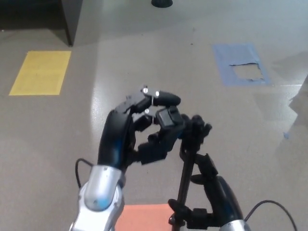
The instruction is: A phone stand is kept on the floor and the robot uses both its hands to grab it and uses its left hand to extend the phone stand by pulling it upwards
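Observation:
The phone stand is a thin black pole with a black clamp head at its top, standing upright in the lower middle of the head view. My left hand comes in from the lower left and has its fingers curled around the clamp head. My right hand is lower, at the bottom right, with its fingers wrapped on the pole. The stand's base is hidden at the bottom edge.
A yellow rectangle is marked on the grey floor at the left. A torn blue tape patch lies at the right. A dark cabinet corner stands at the top left, and an orange surface shows at the bottom.

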